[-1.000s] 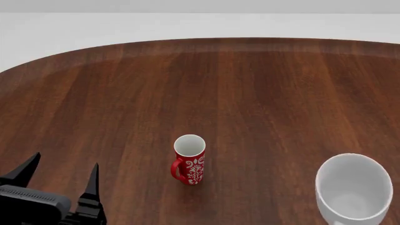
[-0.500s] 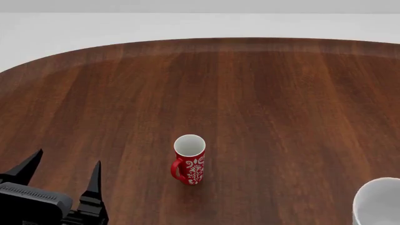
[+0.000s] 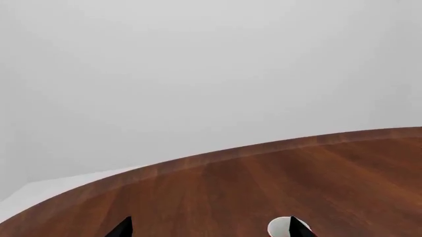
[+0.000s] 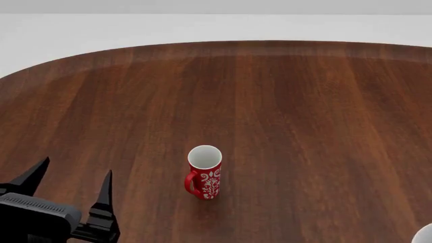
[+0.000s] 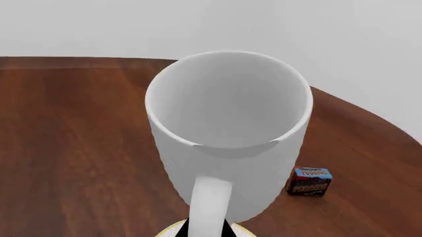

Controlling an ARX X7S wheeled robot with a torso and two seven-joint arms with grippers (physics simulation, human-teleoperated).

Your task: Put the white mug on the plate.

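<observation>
The white mug (image 5: pixel 228 133) fills the right wrist view, upright and open side up. My right gripper (image 5: pixel 205 230) is shut on its handle, with a black finger on each side. Below the mug a sliver of the plate (image 5: pixel 172 231) shows, white with a golden rim. In the head view only an edge of the white mug (image 4: pixel 426 235) shows at the bottom right corner, and the plate is out of view. My left gripper (image 4: pixel 76 169) is open and empty at the bottom left. It also shows in the left wrist view (image 3: pixel 211 229).
A red mug with a white floral pattern (image 4: pixel 204 172) stands upright mid-table; its rim (image 3: pixel 279 227) shows by one left fingertip. A small blue and brown box (image 5: pixel 309 181) lies on the wooden table (image 4: pixel 270 91) beyond the white mug. The table's curved far edge borders a pale floor.
The white mug has moved right and down, almost out of the head view. My left gripper has shifted slightly right. The red mug has not moved.
</observation>
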